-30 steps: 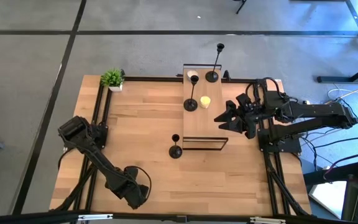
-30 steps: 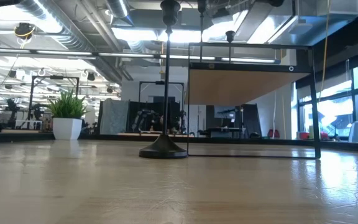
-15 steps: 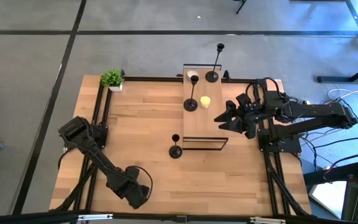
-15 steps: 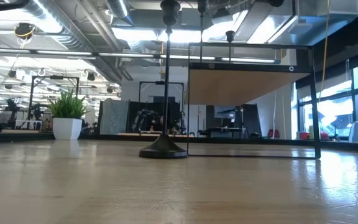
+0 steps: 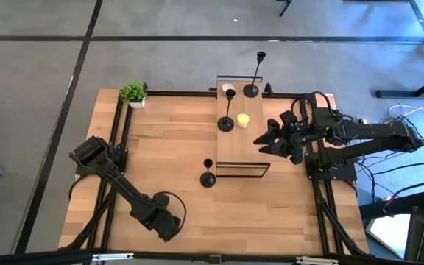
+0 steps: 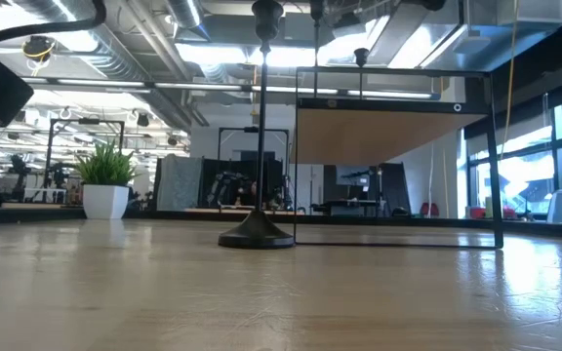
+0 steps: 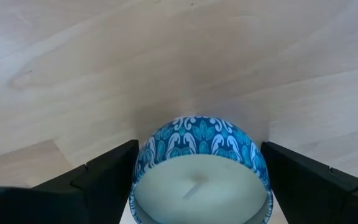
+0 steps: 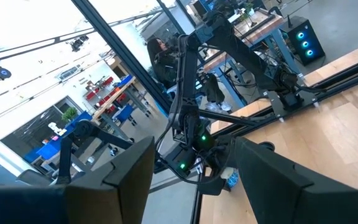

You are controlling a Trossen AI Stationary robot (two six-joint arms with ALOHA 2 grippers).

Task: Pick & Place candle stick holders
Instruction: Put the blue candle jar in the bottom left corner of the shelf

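Three black candle stick holders show. One [image 5: 207, 177] stands on its round base on the table in front of a raised wooden shelf [image 5: 252, 151]; the low view shows its stem [image 6: 260, 136]. Two more [image 5: 226, 121] [image 5: 254, 81] stand on the shelf. My left gripper [image 5: 166, 222] points down near the table's front left, shut on a blue patterned candle tin [image 7: 201, 168]. My right gripper [image 5: 260, 140] hangs level and open beside the shelf's right side, with nothing between its fingers [image 8: 135, 162]. My left gripper has the blue tin's round wall [image 7: 143, 163] between its two fingers, one on each opposite side. The fingers come from above, pointing down. The tin stays upright with its pale wax top up. Whether it is off the table, I cannot tell.
A white candle [image 5: 229, 90] and a yellow candle [image 5: 243, 119] sit on the shelf. A small green potted plant [image 5: 132, 92] stands at the far left corner. A black wire frame [image 6: 496, 156] carries the shelf. Bare wood lies between the arms.
My left gripper has drifted a little toward the table's right edge, and more of that arm now shows in the low view's upper left corner. My right arm and the holders have kept still.
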